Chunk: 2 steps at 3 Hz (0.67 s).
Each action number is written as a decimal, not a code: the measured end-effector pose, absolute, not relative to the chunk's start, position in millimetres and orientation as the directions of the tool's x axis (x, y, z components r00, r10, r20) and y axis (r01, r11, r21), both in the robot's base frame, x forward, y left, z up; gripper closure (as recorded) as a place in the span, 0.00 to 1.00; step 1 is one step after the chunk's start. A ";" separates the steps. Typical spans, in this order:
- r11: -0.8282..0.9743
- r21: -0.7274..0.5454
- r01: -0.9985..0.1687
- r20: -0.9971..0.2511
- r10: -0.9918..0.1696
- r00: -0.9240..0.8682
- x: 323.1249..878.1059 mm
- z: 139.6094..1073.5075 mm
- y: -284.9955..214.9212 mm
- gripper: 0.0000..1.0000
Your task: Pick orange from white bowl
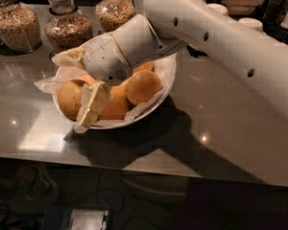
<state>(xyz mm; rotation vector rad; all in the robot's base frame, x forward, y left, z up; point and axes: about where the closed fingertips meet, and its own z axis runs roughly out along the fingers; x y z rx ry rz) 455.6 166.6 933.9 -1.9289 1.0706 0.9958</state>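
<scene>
The dull yellowish-tan, slightly oval orange [70, 98] lies at the left side of the wide white bowl lined with crinkled white paper [167, 83]. On its right it touches the cream-coloured pincer [91, 110]. The pincer reaches down into the bowl at a tilt, its tip near the front rim; it is open, not closed on anything. Brighter round oranges [144, 86] lie just to its right. The bowl stands on a glossy grey bench [221, 128], and behind it are three glass jars of grain [67, 30].
</scene>
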 end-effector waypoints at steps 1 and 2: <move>-0.395 -0.172 -0.902 -0.888 -0.334 0.316 460.2 920.1 167.1 0.00; -0.414 -0.160 -0.896 -0.902 -0.307 0.303 466.9 920.0 185.7 0.00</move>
